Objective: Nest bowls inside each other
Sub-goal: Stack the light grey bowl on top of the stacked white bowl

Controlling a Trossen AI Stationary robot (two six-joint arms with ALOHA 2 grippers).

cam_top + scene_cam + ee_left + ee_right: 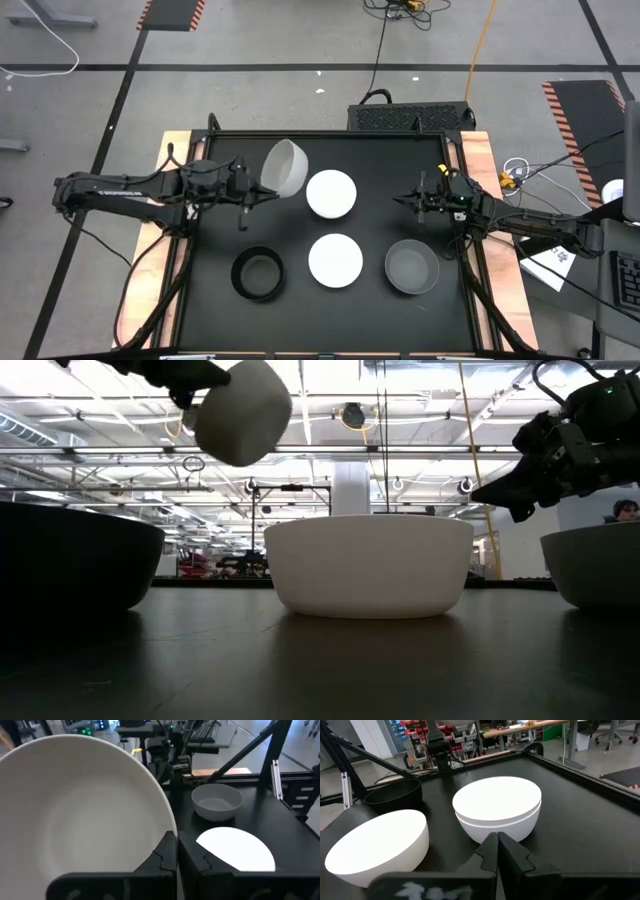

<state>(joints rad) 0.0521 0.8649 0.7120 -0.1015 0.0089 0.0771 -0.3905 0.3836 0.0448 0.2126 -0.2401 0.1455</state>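
White bowl [285,167], tilted, pinched by left end effector [258,186]: level it, centre over stacked white bowls [331,193], then release.

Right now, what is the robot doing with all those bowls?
The left gripper holds a round white plastic bowl tilted in the air above the black table. The right gripper waits shut, holding nothing. Below sit two white bowls, the farther apparently already nested, a grey bowl and a black bowl.
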